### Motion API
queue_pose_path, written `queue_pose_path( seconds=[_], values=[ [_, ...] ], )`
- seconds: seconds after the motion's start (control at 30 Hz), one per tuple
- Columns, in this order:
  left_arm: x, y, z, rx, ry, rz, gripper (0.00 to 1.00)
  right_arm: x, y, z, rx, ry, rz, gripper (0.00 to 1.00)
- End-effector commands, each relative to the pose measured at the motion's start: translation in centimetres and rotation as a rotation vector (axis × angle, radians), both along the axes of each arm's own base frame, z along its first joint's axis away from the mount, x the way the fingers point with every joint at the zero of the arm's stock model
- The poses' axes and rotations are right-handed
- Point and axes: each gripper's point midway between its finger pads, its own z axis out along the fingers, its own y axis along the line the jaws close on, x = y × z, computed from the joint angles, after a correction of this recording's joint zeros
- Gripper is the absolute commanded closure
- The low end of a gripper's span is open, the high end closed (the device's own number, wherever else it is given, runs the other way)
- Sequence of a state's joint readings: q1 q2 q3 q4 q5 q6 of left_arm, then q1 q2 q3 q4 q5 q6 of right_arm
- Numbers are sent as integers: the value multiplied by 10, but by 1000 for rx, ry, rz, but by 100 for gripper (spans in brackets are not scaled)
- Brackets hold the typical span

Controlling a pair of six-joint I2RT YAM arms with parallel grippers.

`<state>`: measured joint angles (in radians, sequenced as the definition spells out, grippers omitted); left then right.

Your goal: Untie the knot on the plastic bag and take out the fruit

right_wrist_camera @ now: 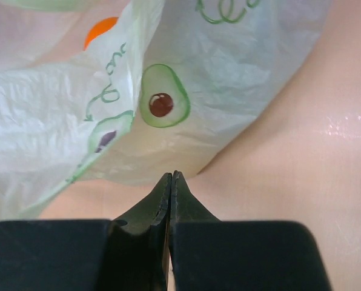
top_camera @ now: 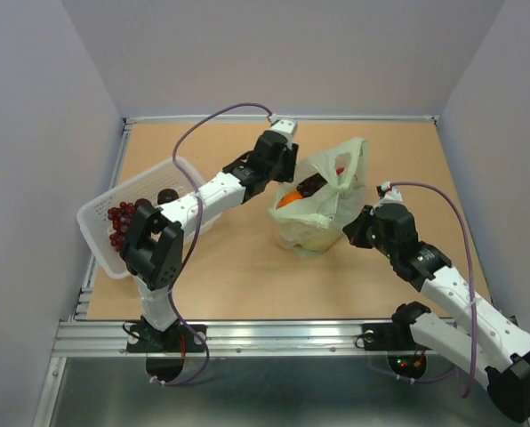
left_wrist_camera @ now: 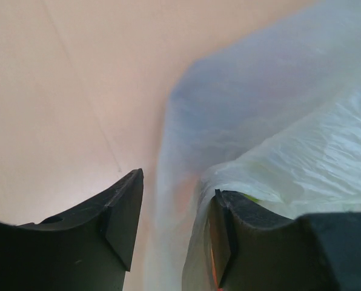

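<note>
Fishing at the bag (top_camera: 327,218), apparently untied, left gripper (left_wrist_camera: 177,188) spread, right gripper (right_wrist_camera: 171,177) pressed together empty; next, pinch the bag's rim.

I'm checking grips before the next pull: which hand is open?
The left hand: its fingers stand apart at the bag, while the right hand is shut.

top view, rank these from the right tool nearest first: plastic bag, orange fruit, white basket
From the right tool:
1. plastic bag, right beside it on its left.
2. orange fruit, showing inside the bag, a little further left.
3. white basket, far over on the left side.
</note>
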<state>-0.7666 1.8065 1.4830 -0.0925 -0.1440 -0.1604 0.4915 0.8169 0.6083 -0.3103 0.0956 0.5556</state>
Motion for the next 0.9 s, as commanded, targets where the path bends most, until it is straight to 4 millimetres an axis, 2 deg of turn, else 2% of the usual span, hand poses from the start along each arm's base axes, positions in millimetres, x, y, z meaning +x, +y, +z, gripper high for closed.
queue_pose_path(
  seconds=[0.0, 0.07, 0.17, 0.2, 0.23, 0.27, 0.3, 0.33, 0.37, 0.4, 0.43, 0.53, 0.57, 0.6, 0.63, 0.73, 0.77, 0.87],
  values=[
    [34, 36, 25, -218, -4, 154, 46, -3, -20, -19, 15, 41, -143, 100],
    [30, 32, 20, -220, 22, 109, 47, -7, -19, -21, 31, 47, -144, 100],
    [17, 23, 6, -241, 79, 48, 52, -4, -14, -3, 41, 5, -107, 99],
    [16, 24, 5, -248, 80, 52, 54, -1, -12, 4, 38, -8, -98, 96],
    [13, 27, -4, -239, 92, 59, 65, 4, -11, 20, 40, -42, -90, 78],
    [12, 29, -8, -234, 97, 70, 69, 6, -8, 30, 48, -60, -77, 65],
    [10, 29, -6, -244, 99, 72, 76, 9, -5, 37, 50, -70, -70, 52],
    [8, 29, -10, -245, 109, 72, 88, 14, -2, 37, 43, -61, -62, 35],
    [5, 28, -10, -256, 118, 60, 90, 19, 2, 50, 58, -80, -58, 29],
    [2, 26, -5, -271, 115, 50, 98, 24, 6, 55, 65, -88, -51, 25],
    [0, 27, -6, -276, 121, 49, 99, 29, 8, 59, 69, -95, -54, 19],
    [-4, 30, 1, -293, 112, 52, 100, 51, 4, 66, 48, -109, -138, 14],
    [-5, 32, 4, -297, 106, 56, 100, 60, 3, 58, 24, -88, -162, 14],
    [-6, 33, 9, -304, 98, 53, 100, 68, -1, 64, 14, -105, -201, 14],
    [-7, 34, 10, -304, 95, 59, 100, 78, -1, 55, -8, -89, -224, 13],
    [-8, 38, 13, -304, 87, 71, 100, 88, 9, 46, -9, -73, -200, 13],
    [-8, 39, 15, -312, 84, 78, 100, 93, 21, 41, 12, -66, -162, 14],
    [-10, 37, 21, -332, 88, 68, 100, 98, 36, 35, 55, -63, -112, 15]
  ],
)
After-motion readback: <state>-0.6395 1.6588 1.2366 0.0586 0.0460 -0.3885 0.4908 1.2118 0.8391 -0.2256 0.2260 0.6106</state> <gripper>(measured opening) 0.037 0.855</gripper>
